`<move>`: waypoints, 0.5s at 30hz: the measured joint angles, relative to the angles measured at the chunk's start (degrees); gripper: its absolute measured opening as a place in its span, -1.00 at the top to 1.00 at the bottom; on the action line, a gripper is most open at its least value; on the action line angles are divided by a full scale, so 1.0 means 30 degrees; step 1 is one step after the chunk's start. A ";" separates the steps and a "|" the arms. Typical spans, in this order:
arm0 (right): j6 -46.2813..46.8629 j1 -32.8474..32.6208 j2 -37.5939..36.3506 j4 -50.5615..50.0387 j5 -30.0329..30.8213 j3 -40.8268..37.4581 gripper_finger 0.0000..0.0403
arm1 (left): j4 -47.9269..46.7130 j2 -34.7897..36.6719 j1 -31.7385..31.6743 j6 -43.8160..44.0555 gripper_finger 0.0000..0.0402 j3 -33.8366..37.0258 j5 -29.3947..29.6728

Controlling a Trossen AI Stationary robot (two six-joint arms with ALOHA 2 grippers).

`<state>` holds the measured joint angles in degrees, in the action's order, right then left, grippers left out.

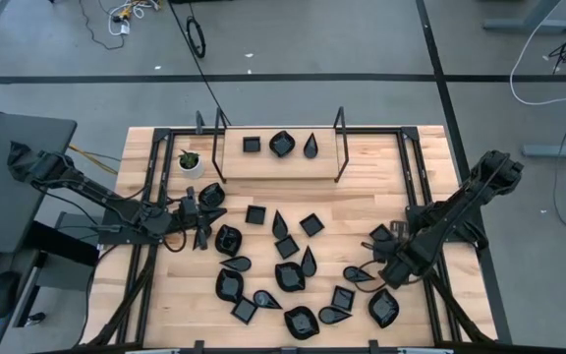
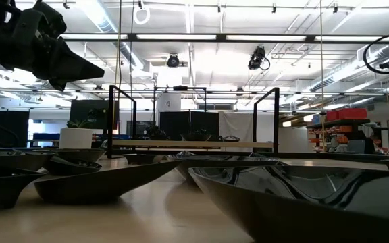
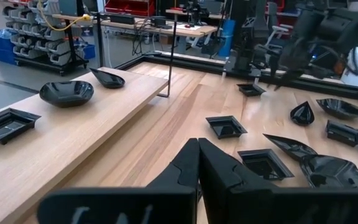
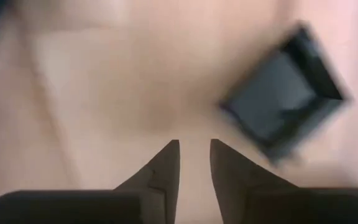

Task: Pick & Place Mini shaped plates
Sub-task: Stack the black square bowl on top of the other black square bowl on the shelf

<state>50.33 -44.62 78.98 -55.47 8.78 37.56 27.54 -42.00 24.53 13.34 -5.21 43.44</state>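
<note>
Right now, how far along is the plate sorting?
Done: three glossy black mini plates sit on the raised wooden shelf: a square one, a rounded one and a teardrop one. In hand: nothing; the right tool hangs slightly open and empty near a square plate, and the left tool is shut and empty. Left: about twenty plates on the table.

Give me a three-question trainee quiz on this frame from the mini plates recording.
1. True or false: the raised wooden shelf carries three black plates.
2. Which gripper has its fingers closed together with nothing between them: A) left gripper, B) right gripper?
3. Fill in: the white pot with the green plant stands beside the shelf's ____ end in the high view.

Key: 1 true: a square plate, a rounded plate and a teardrop plate. 2 A; the right gripper shows a narrow gap over bare table. 3 left.
</note>
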 joint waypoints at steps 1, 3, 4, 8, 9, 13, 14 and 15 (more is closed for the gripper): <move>-0.0364 0.0000 0.0000 -0.0327 0.0232 0.0000 0.51 | -0.0005 0.0000 0.0000 0.0000 0.96 0.0000 0.0000; -0.1065 0.0000 0.0000 -0.0595 0.0892 -0.0086 0.46 | -0.0003 0.0007 0.0000 0.0000 0.96 0.0000 0.0000; -0.1485 0.0000 0.0000 -0.0532 0.1180 -0.0267 0.44 | -0.0009 0.0001 0.0000 0.0000 0.96 0.0000 0.0000; -0.2936 0.0016 0.0007 0.0184 0.1429 -0.1199 0.37 | -0.0017 0.0000 0.0000 -0.0007 0.96 0.0000 0.0000; -0.3018 0.0015 0.0000 0.0222 0.1434 -0.1446 0.37 | -0.0017 0.0006 0.0000 -0.0007 0.96 0.0000 0.0000; -0.2840 -0.0014 -0.0044 0.0381 0.1887 -0.2019 0.43 | -0.0025 0.0007 0.0000 -0.0109 0.96 0.0000 0.0000; -0.2767 -0.0007 -0.0044 0.0414 0.1901 -0.2026 0.47 | -0.0021 0.0004 0.0000 -0.0124 0.96 0.0000 0.0000; -0.2781 -0.0007 -0.0036 0.0460 0.1921 -0.2030 0.51 | -0.0025 0.0000 0.0000 -0.0124 0.96 0.0000 0.0000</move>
<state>41.99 -44.64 78.87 -54.09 14.54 31.47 27.46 -42.00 24.53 12.97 -5.21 43.44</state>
